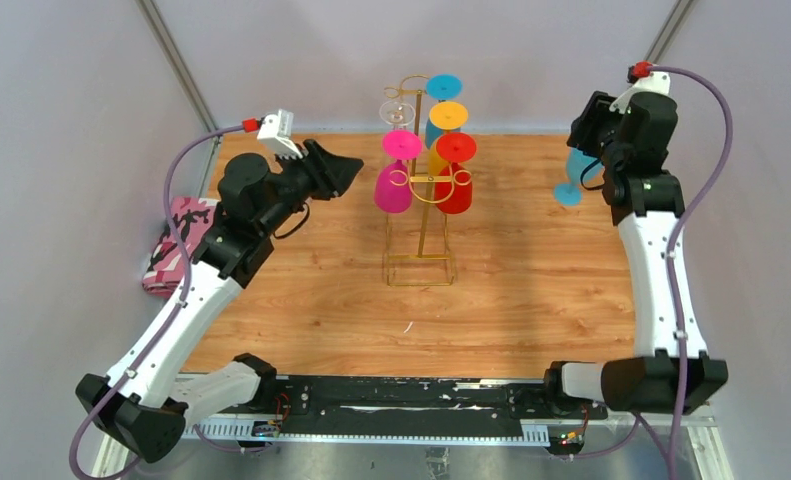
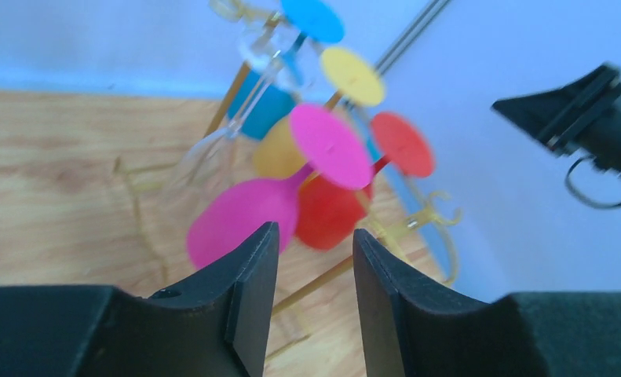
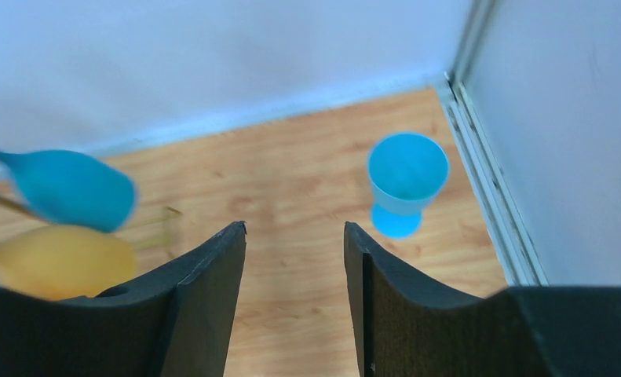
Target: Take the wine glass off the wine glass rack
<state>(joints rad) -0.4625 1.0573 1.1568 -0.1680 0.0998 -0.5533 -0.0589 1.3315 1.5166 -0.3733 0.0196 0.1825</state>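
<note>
The right arm (image 1: 651, 250) half hides a blue glass (image 1: 574, 175) near the wooden tabletop's (image 1: 321, 300) far right corner. The left gripper (image 2: 315, 259) and right gripper (image 3: 295, 251) are part-open and empty.

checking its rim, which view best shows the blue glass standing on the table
Right wrist: the blue glass stands whole and unobstructed. Top external shows it partly behind the right arm; left wrist misses it.

Bright, even overhead light is being thrown; the wrist views are being softened.

The table (image 1: 531, 290) is being lit evenly in the top view, with only faint, soft shadows being cast on it. In the left wrist view the wine glass rack (image 2: 311, 289) is being smeared out of focus behind the sharper fingers (image 2: 252, 290). In the right wrist view the teal glass (image 3: 71, 188) at the left edge is being blurred.
</note>
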